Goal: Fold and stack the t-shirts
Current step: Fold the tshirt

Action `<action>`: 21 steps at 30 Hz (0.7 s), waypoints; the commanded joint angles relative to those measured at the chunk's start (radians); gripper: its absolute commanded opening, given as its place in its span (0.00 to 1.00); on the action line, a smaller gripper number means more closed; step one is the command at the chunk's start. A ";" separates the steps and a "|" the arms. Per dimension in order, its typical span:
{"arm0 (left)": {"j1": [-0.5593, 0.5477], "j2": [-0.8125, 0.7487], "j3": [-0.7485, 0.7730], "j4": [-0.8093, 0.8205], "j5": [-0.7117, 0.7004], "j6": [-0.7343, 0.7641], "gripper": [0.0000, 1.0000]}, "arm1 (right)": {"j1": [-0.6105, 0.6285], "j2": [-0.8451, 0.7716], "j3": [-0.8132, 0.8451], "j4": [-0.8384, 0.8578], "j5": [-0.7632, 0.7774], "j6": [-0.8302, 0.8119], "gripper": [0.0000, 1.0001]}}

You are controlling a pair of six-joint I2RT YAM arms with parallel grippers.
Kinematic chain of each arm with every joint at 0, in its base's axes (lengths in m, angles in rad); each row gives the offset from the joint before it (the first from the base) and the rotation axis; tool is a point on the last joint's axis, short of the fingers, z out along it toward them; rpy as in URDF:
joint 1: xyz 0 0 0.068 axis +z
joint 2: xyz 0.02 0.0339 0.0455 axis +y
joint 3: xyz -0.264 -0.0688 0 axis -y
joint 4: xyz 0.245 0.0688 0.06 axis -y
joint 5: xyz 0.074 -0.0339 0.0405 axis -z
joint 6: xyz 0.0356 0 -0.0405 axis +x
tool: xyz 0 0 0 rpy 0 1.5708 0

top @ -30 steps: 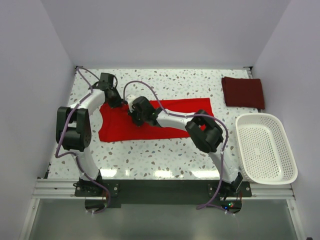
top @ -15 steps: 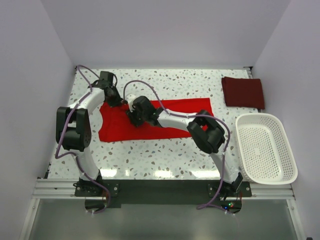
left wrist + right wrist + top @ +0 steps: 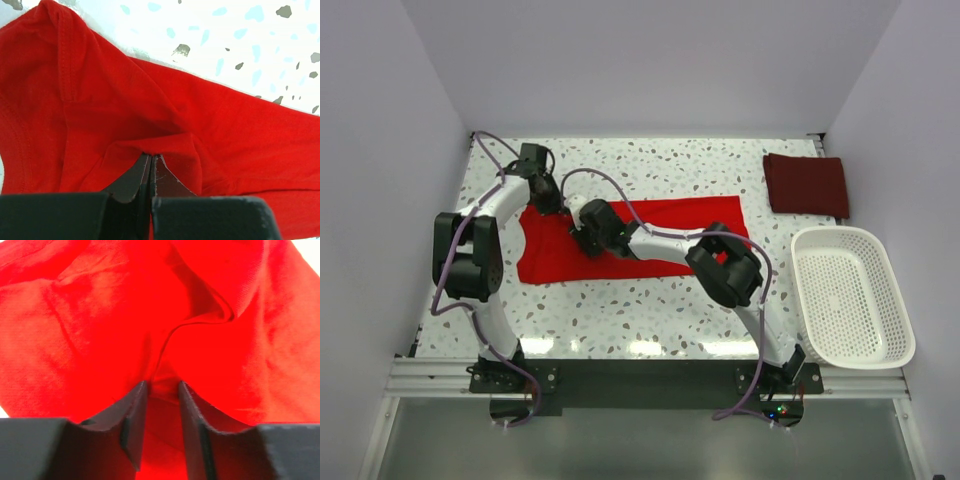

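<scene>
Red shirt (image 3: 680, 213) lies spread on the table (image 3: 650, 165), maroon shirt (image 3: 806, 184) folded at the far right corner, left gripper (image 3: 151, 161) pinching a red fold, right gripper (image 3: 162, 390) nearby, jaws parted over the cloth.

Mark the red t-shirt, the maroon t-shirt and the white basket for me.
red t-shirt (image 3: 685, 212), top external view, its flat right half.
maroon t-shirt (image 3: 806, 184), top external view, middle of the folded cloth.
white basket (image 3: 845, 295), top external view, its bare perforated floor.
</scene>
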 commanded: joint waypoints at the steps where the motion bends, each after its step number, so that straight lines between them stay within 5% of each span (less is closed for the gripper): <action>1: 0.005 0.004 0.028 0.011 0.006 0.028 0.00 | 0.007 0.006 0.017 0.065 0.070 -0.012 0.35; 8: 0.007 -0.006 0.038 0.000 -0.015 0.035 0.00 | 0.006 -0.051 -0.005 0.066 0.082 -0.027 0.09; 21: 0.013 -0.011 0.074 -0.070 -0.023 0.072 0.00 | 0.006 -0.192 -0.057 -0.012 0.026 -0.091 0.00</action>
